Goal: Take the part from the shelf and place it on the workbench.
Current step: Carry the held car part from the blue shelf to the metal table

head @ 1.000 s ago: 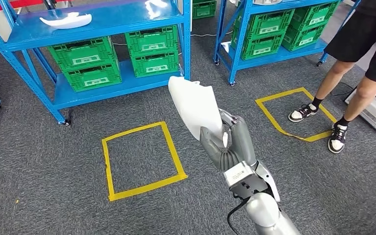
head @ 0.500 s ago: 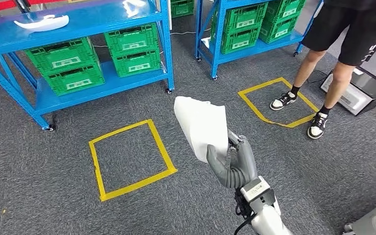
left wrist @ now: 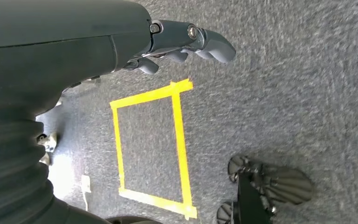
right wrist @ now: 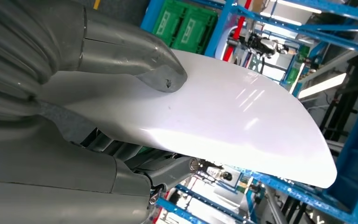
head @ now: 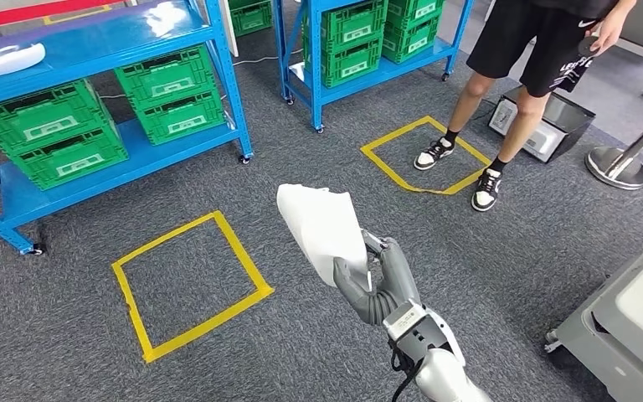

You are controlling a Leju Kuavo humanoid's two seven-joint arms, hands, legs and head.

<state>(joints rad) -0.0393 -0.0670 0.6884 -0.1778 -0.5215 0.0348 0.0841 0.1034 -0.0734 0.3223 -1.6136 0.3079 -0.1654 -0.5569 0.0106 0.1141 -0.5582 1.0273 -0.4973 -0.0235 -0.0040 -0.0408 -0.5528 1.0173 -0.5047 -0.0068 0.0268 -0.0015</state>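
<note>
Head view shows the part (head: 321,230), a smooth white glossy shell, broad and gently curved, tapering toward its held end; it is carried above the grey carpet (head: 502,251), clear of any surface, gripped at its lower end by the right hand (head: 377,280); right wrist view confirms the grip: the thick grey thumb (right wrist: 161,77) presses on the upper face of the part (right wrist: 223,121) while darker fingers close beneath it; the surface there is shiny, with bright streaks of reflected light, and its far edge is rounded. Lower end of the part is hidden behind the hand in the head view; its full outline cannot be made out.

Left hand (left wrist: 186,44) hangs over the carpet with fingers loosely curled and apart, holding nothing.

Carpet is coarse, dark grey; two squares of yellow tape are laid on it, one (head: 188,285) just left of the part, another (head: 423,155) farther off, where a person (head: 536,50) in black shorts and black-and-white trainers stands, cut off at the waist by the frame edge. Blue metal shelving (head: 134,33) carries green slatted plastic crates (head: 46,134); a second white shell (head: 4,60) lies on its upper deck, cut off at the frame edge. Grey workbench corner (head: 628,335) enters at lower right, mostly cut off.
</note>
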